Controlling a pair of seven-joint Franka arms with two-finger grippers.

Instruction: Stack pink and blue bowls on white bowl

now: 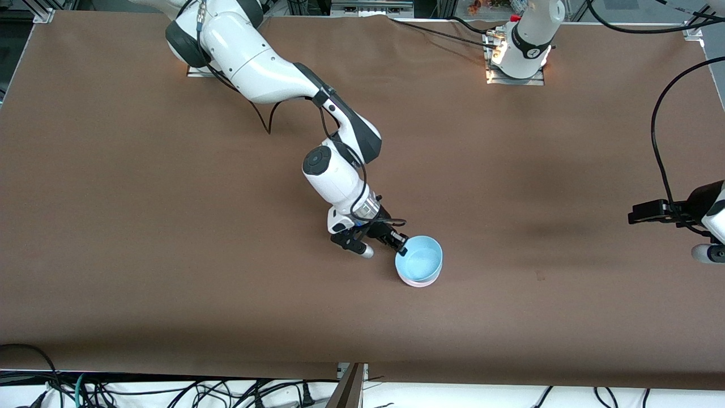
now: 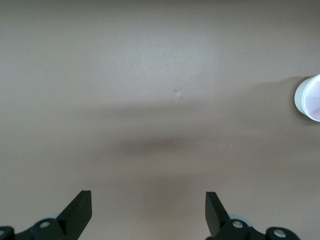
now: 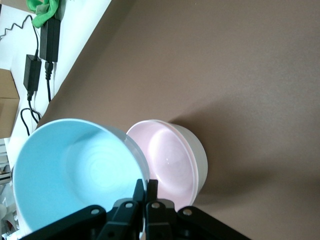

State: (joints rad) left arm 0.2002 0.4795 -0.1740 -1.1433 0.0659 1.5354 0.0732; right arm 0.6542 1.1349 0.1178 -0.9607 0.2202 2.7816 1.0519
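We've got the right gripper (image 1: 400, 245) pinching the blue bowl's (image 1: 419, 260) rim, held above the pink bowl (image 3: 172, 160) nested in the white bowl (image 3: 199, 150) for stacking; left gripper (image 2: 148, 212) waits spread, well apart from that stack.

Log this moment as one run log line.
right gripper: shut on blue bowl rim, over pink bowl | left gripper: open, waiting above table

No readable text, label, brand or number shows on anything here
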